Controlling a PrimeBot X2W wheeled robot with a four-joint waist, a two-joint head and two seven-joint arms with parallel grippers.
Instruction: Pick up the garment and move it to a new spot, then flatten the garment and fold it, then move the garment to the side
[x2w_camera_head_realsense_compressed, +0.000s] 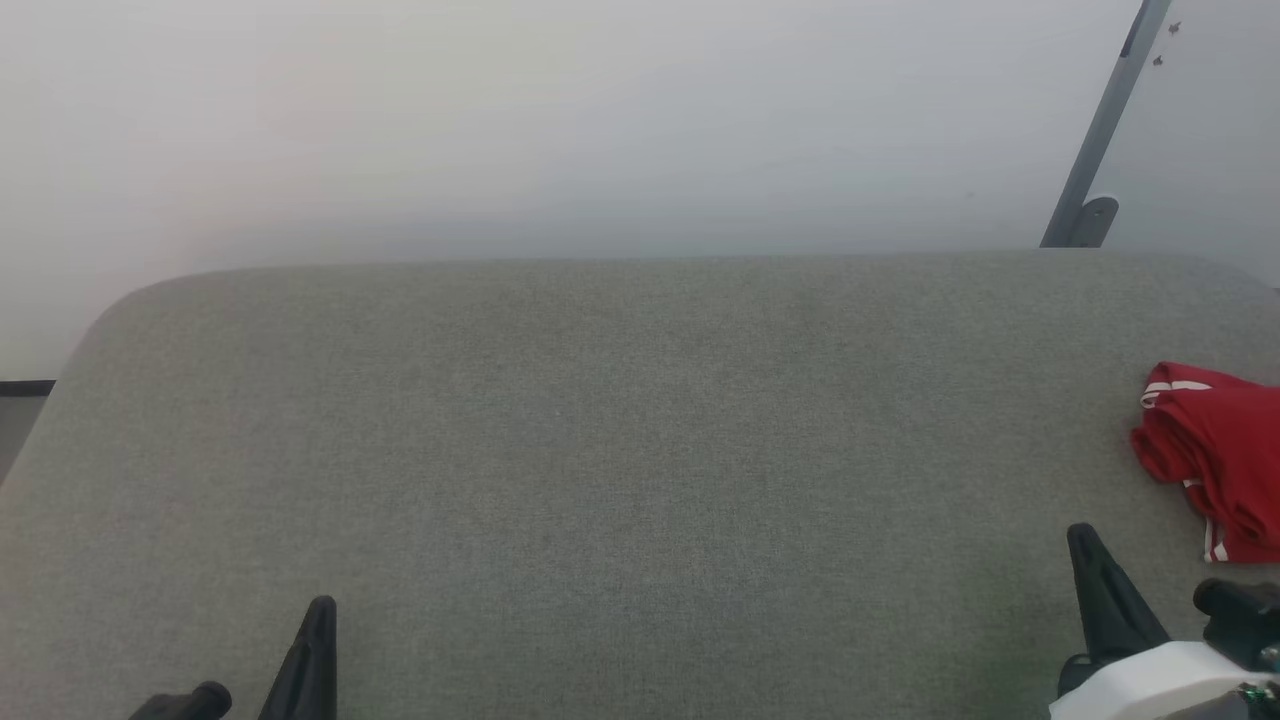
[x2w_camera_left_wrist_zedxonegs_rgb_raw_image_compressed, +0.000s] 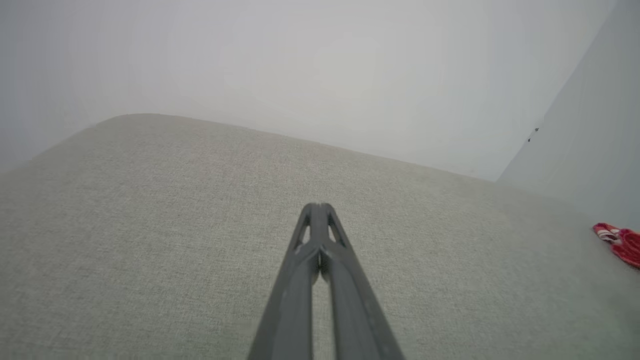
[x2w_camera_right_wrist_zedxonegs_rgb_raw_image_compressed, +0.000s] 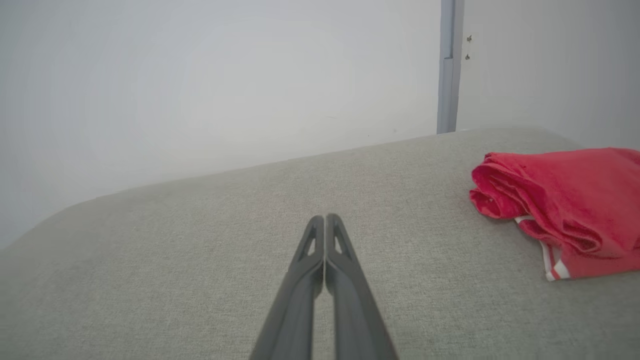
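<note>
Soft crumpled red cloth garment (x2w_camera_head_realsense_compressed: 1215, 455) on matt woven-fabric surface (x2w_camera_head_realsense_compressed: 600, 450).

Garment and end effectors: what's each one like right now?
Garment: bunched up, lying on the grey surface, not held.
Left end effector: shut, empty.
Right end effector: shut, empty, apart from the garment.
</note>
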